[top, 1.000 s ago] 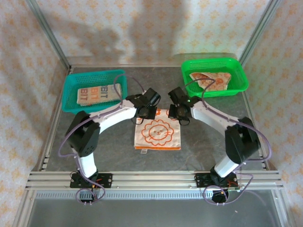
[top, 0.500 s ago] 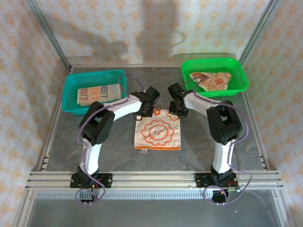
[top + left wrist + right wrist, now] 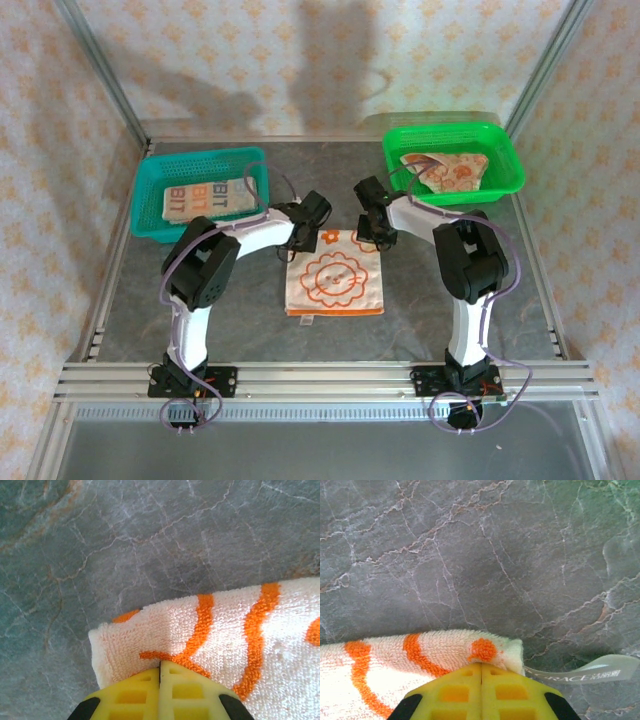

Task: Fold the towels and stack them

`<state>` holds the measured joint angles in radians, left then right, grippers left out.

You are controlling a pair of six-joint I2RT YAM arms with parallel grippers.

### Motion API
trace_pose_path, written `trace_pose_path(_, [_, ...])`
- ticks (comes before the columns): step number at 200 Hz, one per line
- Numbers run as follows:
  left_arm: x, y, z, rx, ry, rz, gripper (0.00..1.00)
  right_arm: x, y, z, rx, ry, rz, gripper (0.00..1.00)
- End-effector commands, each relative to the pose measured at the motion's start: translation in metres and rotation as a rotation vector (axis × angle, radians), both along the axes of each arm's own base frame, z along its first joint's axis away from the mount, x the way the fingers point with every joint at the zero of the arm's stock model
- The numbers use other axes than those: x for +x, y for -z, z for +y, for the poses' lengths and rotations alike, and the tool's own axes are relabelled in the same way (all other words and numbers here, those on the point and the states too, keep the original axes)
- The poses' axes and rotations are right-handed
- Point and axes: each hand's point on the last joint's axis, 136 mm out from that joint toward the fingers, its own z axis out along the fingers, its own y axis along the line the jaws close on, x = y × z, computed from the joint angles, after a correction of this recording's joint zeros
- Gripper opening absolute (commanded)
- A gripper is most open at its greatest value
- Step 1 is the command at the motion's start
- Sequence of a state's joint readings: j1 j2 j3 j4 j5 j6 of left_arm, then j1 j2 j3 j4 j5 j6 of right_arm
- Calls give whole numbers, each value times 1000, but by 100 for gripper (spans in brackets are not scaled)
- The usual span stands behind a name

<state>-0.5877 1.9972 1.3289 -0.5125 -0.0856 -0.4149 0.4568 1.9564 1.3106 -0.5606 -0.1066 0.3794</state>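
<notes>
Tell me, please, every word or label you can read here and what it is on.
"BIT", repeated: on the folded towel in the teal basket.
"GRACE": on the white tag at the lion towel's corner; any other print there is too small to read.

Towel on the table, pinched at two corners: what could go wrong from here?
The left gripper and right gripper each pinch only the very edge of a corner of the towel, so a corner might slip out, leaving a crooked fold. The label sticking out by the right gripper could end up folded outward.
</notes>
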Motion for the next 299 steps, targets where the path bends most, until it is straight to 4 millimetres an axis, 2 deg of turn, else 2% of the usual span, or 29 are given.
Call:
trace_pose_path(1, [-42, 26, -5, -32, -22, 121, 0, -14, 11, -23, -72, -16, 40, 6])
trace_pose_path(33, [-62, 18, -27, -85, -25, 116, 0, -27, 7, -28, -69, -41, 42, 6])
trace_pose_path(57, [-68, 16, -30, -101, -28, 109, 0, -33, 3, -31, -63, -36, 39, 6])
trace_pose_path(80, [-61, 7, -25, -63, -14, 91, 0, -34, -1, -26, -26, -28, 34, 6])
trace_pose_path(104, [-49, -7, -19, -34, -15, 64, 0, -27, -15, -22, -5, -15, 7, 7])
trace_pose_path(112, [-45, -10, -15, -14, 3, 60, 0, -25, -21, -21, 1, -13, -4, 11])
trace_pose_path(115, [-42, -22, -15, -28, 0, 37, 0, -24, -23, -21, 2, -11, -7, 13])
trace_pose_path(122, [-38, -28, -12, -32, -8, 22, 0, -22, -29, -21, 2, -4, -17, 17])
trace_pose_path(128, [-34, -33, -10, -37, -14, 11, 4, -20, -33, -21, 1, 1, -24, 18])
trace_pose_path(147, [-26, -39, -4, -60, -34, 0, 9, -13, -41, -21, 2, 11, -36, 23])
trace_pose_path(173, [-24, -34, 1, -59, -49, 14, 15, -5, -41, -22, -1, 19, -33, 27])
trace_pose_path(186, [-24, -29, 0, -63, -46, 24, 19, -1, -39, -25, -9, 34, -27, 33])
trace_pose_path(231, [-22, -21, 1, -51, -47, 30, 23, 10, -29, -28, 15, 53, -1, 34])
trace_pose_path(234, [-24, -11, 3, -36, -47, 51, 23, 11, -28, -28, 17, 54, 1, 35])
trace_pose_path(243, [-24, -8, 4, -27, -46, 58, 24, 12, -25, -27, 21, 55, 9, 35])
trace_pose_path(299, [-28, 7, 9, 6, -45, 86, 24, 6, -8, -28, 19, 65, 51, 34])
